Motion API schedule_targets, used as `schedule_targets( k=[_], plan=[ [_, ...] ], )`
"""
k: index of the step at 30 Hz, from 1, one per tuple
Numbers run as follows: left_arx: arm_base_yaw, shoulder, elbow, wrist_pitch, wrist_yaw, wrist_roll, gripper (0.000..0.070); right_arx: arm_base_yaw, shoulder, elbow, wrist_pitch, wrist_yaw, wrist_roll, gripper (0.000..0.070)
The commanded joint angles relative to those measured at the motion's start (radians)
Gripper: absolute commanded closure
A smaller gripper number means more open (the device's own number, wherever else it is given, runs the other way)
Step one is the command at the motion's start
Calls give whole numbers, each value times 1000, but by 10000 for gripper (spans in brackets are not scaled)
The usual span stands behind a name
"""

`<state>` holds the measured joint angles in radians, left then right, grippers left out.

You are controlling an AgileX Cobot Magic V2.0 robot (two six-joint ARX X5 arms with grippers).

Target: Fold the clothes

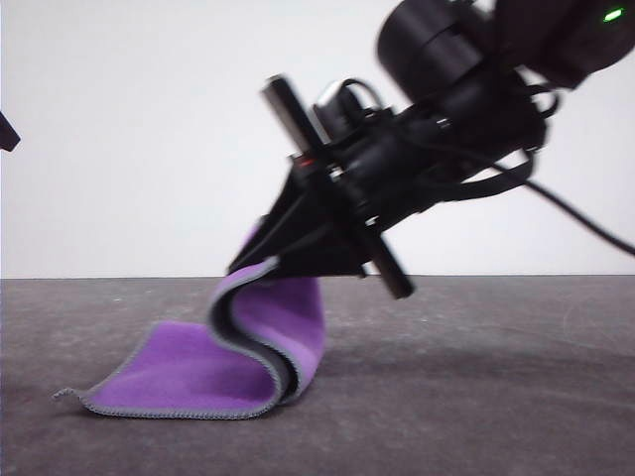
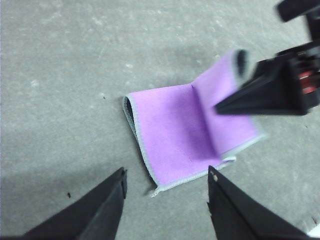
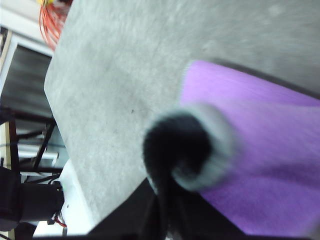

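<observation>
The clothes are one small purple cloth (image 1: 189,372) with grey stitched edging. Its left part lies flat on the grey table (image 1: 496,387). Its right part rises in a curled fold, and the dark face shows inside the curl (image 3: 182,142). My right gripper (image 1: 256,260) reaches down from the upper right and is shut on the cloth's raised edge. In the left wrist view the cloth (image 2: 175,135) lies just beyond my left gripper (image 2: 167,172), which hangs open above the table with nothing between its fingers. The right gripper (image 2: 225,106) holds the far lifted flap there.
A white wall (image 1: 119,149) stands behind the table. In the right wrist view the table's edge (image 3: 65,150) drops off to black frame legs, with orange cables (image 3: 52,15) beyond. Bare grey tabletop (image 2: 60,90) lies around the cloth.
</observation>
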<state>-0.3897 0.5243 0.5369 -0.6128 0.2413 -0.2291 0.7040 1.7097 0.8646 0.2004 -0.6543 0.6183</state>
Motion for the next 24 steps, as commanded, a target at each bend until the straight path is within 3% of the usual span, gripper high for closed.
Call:
schedule_targets(
  k=[1, 6, 8, 10, 11, 15, 18, 24],
  plan=[
    [-5, 4, 7, 7, 1, 0, 388, 24, 45, 37, 13, -1, -1, 700],
    [-5, 4, 7, 8, -1, 0, 388, 74, 118, 96, 11, -2, -1, 690],
    [-5, 4, 7, 8, -8, 0, 388, 89, 130, 103, 13, -2, 0, 595],
    [-5, 4, 7, 8, -13, 0, 388, 99, 131, 104, 15, -1, -1, 437],
    [-5, 4, 7, 8, -14, 0, 388, 103, 129, 104, 18, -7, -2, 393],
    [-5, 4, 7, 7, -14, 0, 388, 98, 82, 104, 34, -52, -34, 382],
    [-5, 4, 7, 7, -14, 0, 388, 87, 20, 104, -6, -33, -87, 383],
    [-5, 4, 7, 7, -14, 0, 388, 51, -132, 104, -274, 130, -324, 383]
  ],
)
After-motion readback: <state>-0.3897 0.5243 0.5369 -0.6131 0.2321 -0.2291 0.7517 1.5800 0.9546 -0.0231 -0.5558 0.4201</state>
